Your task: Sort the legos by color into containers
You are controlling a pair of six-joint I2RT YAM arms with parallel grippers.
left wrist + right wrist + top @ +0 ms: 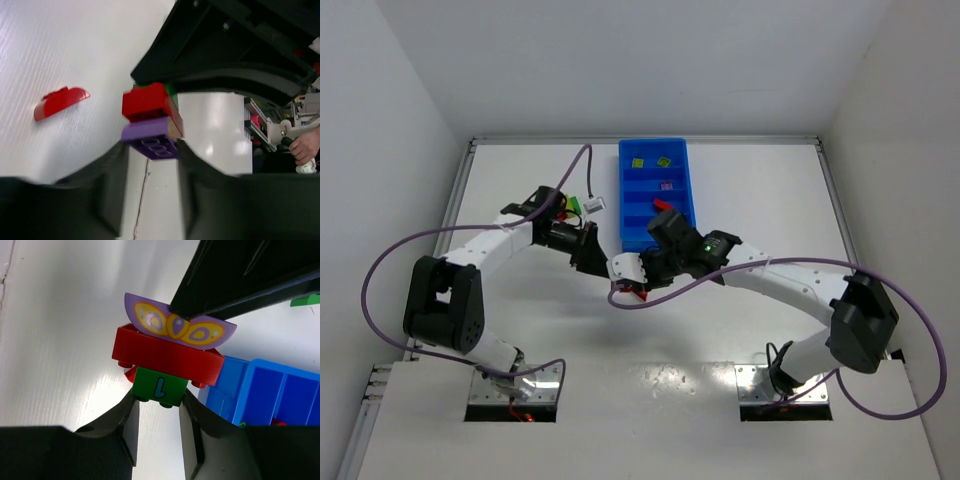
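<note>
Left hand closing on, right hand tight on one lego cluster; red lego, tray nearby.

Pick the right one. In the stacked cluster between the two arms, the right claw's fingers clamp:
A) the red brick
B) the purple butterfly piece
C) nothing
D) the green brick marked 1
D: in the right wrist view the right claw pinches the green brick marked 1 from both sides, under the red brick and the purple butterfly piece.
</note>
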